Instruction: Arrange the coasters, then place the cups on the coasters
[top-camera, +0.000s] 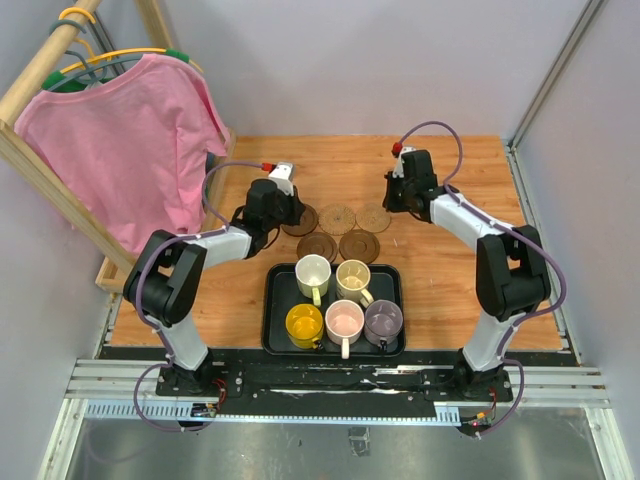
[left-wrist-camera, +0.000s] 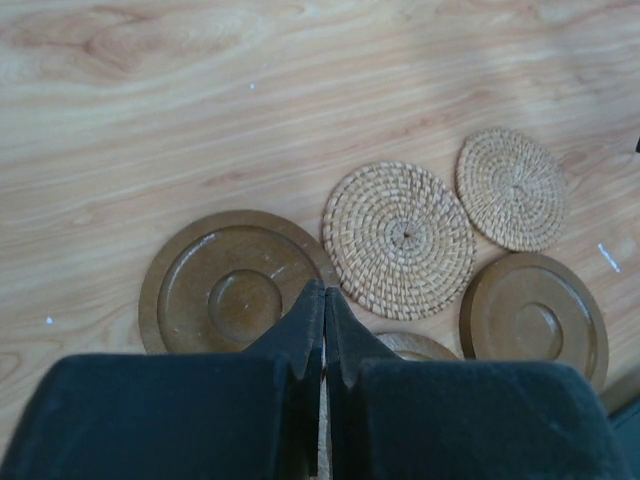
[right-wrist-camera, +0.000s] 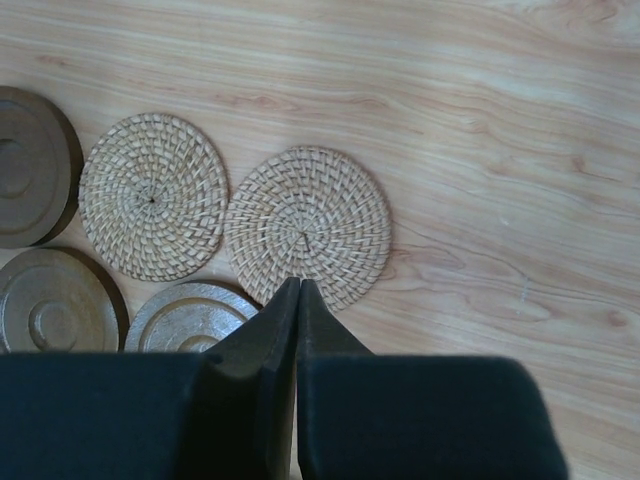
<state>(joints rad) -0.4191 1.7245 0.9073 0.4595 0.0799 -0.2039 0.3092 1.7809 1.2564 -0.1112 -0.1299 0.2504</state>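
Top external, L hand, R hand shut

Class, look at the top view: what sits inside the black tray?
The tray holds a white cup, cream cup, yellow cup, pink cup and purple cup. The tray floor beneath each is covered, so anything under them cannot be seen.

It was a robot test room, like a lab. The left arm and the right arm were bolted to a metal rail at the near edge of a wooden table. Plain grey walls boxed the table in. Purple cables looped off the arms. At the far left a pink shirt hung on a wooden rack.
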